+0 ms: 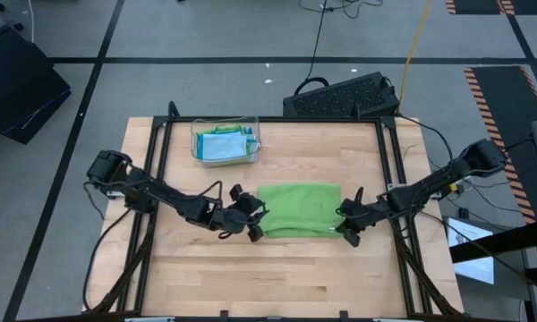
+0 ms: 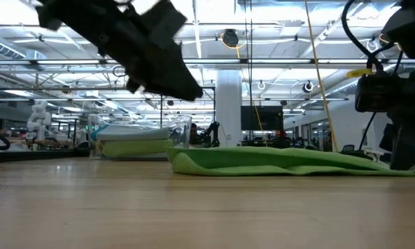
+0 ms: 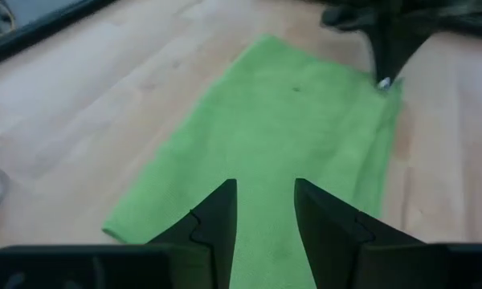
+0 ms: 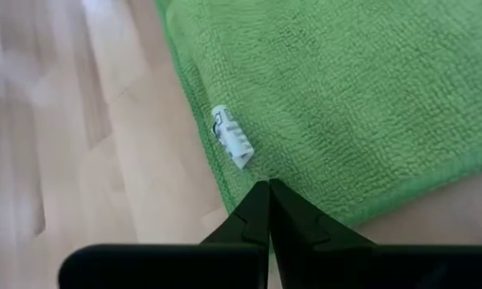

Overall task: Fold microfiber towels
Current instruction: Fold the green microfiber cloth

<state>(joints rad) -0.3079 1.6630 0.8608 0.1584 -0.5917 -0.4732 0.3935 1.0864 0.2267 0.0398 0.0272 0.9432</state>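
We are in a large open lab or workshop hall. Behind the wooden table (image 1: pixel 277 268) we see ceiling light rows (image 2: pixel 277 31), a white pillar (image 2: pixel 228 104) and more workbenches (image 2: pixel 48 142).

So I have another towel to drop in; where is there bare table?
The wood strip along the near edge of the table, below the green towel, is bare, as is the far right corner beside the clear tray. The middle is crowded: left pincer and right pincer flank the towel.

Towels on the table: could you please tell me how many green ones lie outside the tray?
1: a lime green towel lies folded flat mid-table between both arms. The clear tray behind it holds stacked cloths, so more may be hidden there.
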